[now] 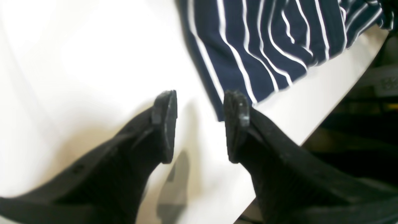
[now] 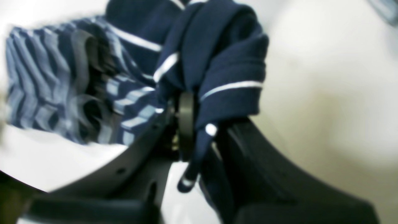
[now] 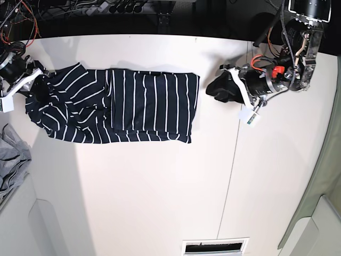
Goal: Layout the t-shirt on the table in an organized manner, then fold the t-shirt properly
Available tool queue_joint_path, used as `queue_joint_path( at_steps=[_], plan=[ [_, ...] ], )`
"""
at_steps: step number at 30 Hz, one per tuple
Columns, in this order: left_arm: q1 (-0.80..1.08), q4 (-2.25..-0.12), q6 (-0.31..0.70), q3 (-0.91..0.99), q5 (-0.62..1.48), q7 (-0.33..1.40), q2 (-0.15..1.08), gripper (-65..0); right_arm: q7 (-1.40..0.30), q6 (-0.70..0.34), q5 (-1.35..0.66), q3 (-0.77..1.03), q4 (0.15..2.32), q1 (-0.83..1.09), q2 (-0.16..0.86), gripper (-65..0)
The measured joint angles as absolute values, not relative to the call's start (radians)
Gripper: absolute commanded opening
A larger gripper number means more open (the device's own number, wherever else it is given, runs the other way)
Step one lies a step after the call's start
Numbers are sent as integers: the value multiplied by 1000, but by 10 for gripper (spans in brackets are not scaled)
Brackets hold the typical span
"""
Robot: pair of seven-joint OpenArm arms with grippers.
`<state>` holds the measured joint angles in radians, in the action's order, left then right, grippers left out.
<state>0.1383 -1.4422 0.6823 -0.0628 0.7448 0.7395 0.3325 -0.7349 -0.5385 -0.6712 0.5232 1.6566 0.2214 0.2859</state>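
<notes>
White tabletop fills the base view; the table [image 3: 160, 202] is crossed by a thin dark seam, and the t-shirt [image 3: 149, 101] is spread across its upper part, toward ten o'clock. The right gripper [image 2: 199, 124] is clamped on a bunched fold of the striped fabric at the shirt's nine o'clock end; the left gripper [image 1: 200, 124] is held with its jaws part open and nothing between them, just off the shirt's three o'clock edge. A grey garment [image 3: 11, 160] is seen at the table's nine o'clock edge.
</notes>
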Motion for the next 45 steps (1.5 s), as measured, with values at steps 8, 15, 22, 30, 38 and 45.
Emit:
queue_joint_path(
  at_steps=[8, 15, 22, 30, 38, 45],
  plan=[
    [90, -1225, 707, -59, 737, 653, 212, -380, -756, -551, -719, 477, 1751, 159, 80, -650],
    [88, -1220, 708, -59, 741, 649, 210, -380, -730, -553, -540, 180, 1762, 143, -30, -650],
    [85, -1219, 708, -60, 741, 649, 213, -380, -727, -545, -315, -86, 1760, 145, -50, -278],
    [88, -1253, 707, -53, 787, 682, 316, -380, -620, -542, -301, -121, 1760, 129, -47, -251],
    [94, -1456, 688, 131, 888, 816, 405, -493, -602, -447, -171, -17, 1760, -26, -47, -479],
    [111, -1685, 689, 113, 1077, 894, 416, -546, -594, -386, -105, 91, 1643, -149, -33, -650]
  ],
)
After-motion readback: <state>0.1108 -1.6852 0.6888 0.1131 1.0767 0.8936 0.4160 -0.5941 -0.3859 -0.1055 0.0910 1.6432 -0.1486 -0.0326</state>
